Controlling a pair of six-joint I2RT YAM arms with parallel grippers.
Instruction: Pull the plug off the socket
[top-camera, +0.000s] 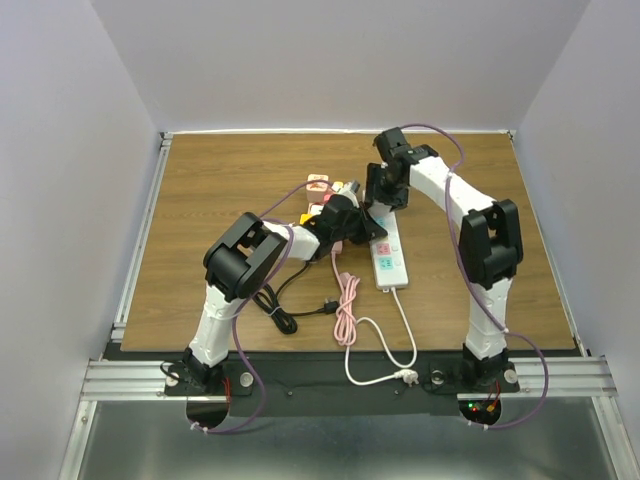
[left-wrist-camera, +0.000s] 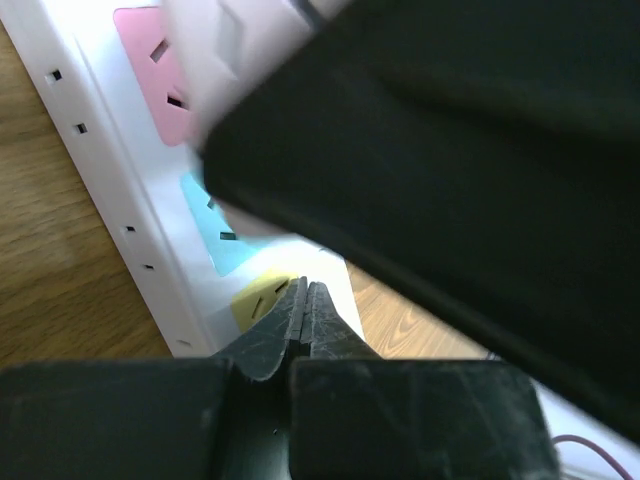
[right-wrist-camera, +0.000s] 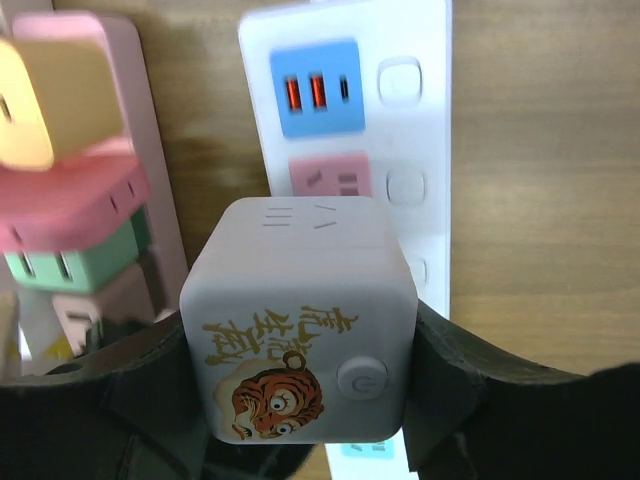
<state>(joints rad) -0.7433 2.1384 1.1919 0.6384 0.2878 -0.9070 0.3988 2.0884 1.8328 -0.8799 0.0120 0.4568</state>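
A white cube plug (right-wrist-camera: 300, 290), printed with a tiger and gold Chinese characters, is clamped in the right jaws; the left jaws are pressed together.

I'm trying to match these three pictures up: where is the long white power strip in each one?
Top external: the white power strip lies centre-right, running toward the near edge.
Left wrist: it runs diagonally down the left side.
Right wrist: top centre, behind the white tiger cube.
Shared landmark: the wooden table beside it.
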